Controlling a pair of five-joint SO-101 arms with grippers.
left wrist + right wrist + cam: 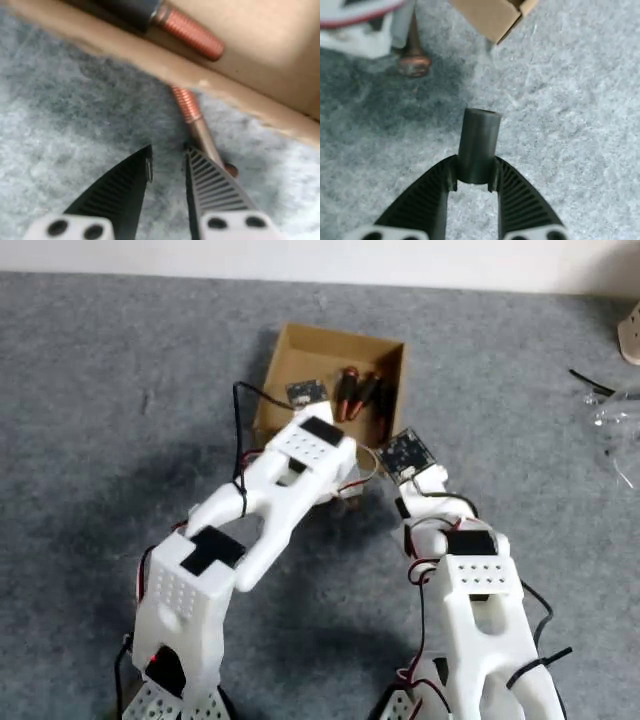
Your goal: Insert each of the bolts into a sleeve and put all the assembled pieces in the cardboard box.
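My left gripper [170,157] is open low over the grey carpet, just outside the cardboard box [165,67]. A copper bolt [192,117] lies on the carpet against the box wall. It runs along the outer side of one finger [212,190], not between the jaws. My right gripper [475,172] is shut on a dark sleeve [479,137] that points forward toward a corner of the box. Inside the box [330,340] lie several assembled pieces [355,390]; one shows its thread [192,32].
The left arm [290,480] stretches to the box's near wall and the right arm [480,590] stands beside it. A box corner [495,17] is just ahead of the sleeve. Clear plastic and wires [610,410] lie at the far right.
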